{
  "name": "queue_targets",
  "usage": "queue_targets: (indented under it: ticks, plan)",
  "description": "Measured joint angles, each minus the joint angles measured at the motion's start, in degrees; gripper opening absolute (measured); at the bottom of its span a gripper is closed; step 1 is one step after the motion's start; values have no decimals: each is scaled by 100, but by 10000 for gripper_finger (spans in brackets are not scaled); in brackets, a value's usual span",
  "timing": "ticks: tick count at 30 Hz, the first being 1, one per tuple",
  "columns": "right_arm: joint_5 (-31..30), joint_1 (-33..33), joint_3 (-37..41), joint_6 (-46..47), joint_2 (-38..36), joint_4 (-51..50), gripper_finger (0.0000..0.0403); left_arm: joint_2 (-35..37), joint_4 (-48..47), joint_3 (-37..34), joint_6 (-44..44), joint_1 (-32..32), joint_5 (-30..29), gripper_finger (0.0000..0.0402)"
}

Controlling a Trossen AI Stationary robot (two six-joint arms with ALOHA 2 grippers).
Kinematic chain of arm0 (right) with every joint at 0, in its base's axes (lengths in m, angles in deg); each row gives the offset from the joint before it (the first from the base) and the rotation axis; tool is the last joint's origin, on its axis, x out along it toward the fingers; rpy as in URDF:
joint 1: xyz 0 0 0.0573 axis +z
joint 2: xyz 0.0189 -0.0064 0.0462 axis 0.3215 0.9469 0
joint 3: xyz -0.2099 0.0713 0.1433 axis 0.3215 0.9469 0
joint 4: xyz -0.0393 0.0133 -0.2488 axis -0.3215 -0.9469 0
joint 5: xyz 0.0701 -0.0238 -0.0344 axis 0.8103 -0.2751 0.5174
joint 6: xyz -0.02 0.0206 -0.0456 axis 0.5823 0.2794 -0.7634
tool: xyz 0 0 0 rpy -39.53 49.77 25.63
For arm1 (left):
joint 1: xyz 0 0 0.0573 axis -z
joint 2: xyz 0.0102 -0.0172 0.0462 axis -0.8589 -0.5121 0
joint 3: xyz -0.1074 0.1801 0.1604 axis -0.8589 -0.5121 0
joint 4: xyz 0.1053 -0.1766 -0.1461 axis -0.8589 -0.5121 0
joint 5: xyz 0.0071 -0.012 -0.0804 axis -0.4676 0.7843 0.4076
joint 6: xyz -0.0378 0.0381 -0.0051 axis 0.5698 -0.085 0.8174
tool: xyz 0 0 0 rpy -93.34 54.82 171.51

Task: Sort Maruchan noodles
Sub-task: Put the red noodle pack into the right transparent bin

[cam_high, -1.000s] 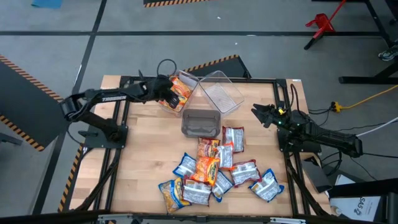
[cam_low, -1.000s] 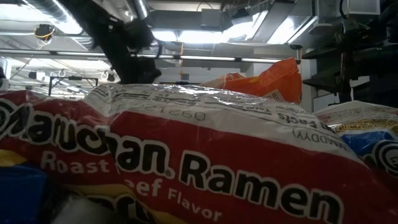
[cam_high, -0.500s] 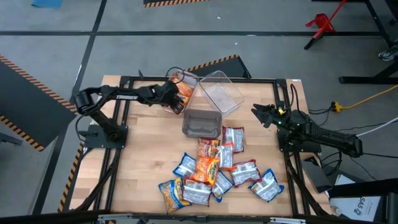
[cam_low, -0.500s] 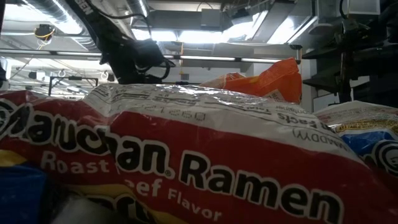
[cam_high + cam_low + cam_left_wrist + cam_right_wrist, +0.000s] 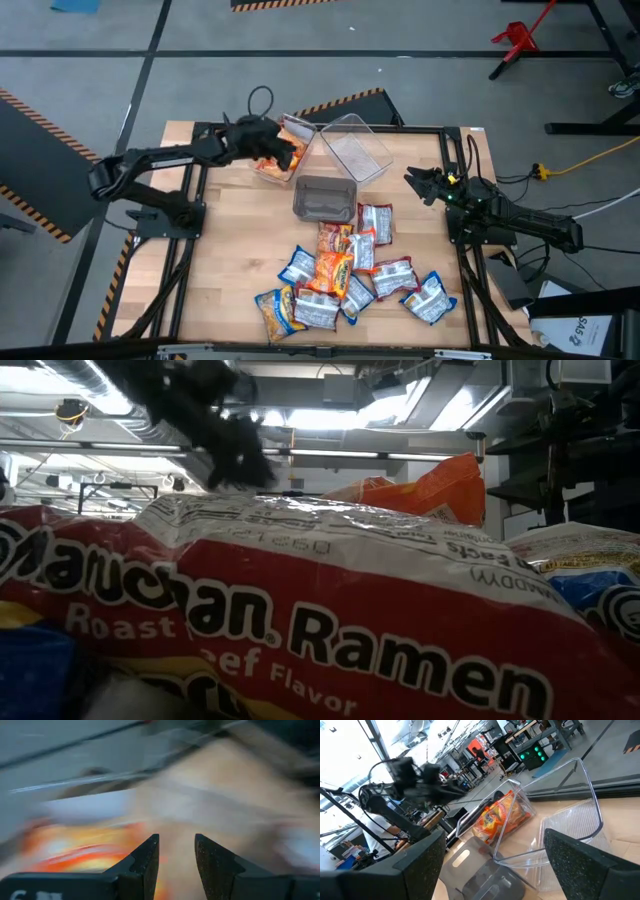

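Red-and-white Maruchan packet [image 5: 300, 620] filling the foreground, orange packet [image 5: 445, 485] behind, blurred dark arm [image 5: 215, 420] above

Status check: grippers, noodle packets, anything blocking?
Left gripper part open, empty, over the bin with orange packets. Right gripper open, parked at the table's right edge. Noodle pile unsorted, front centre. Nothing blocking.

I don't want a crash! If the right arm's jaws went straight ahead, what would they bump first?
Probably the empty clear bin, straight ahead of the open right gripper. Depth is uncertain.
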Motion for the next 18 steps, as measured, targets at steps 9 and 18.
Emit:
queue_targets:
  ticks: [9,18]
  plan:
    - [158,0,-2,-44,2,-26,324,978,216,11,-113,1505,1202,119]
    - [592,-1,-2,-111,4,-99,324,804,-378,9,774,3276,847,119]
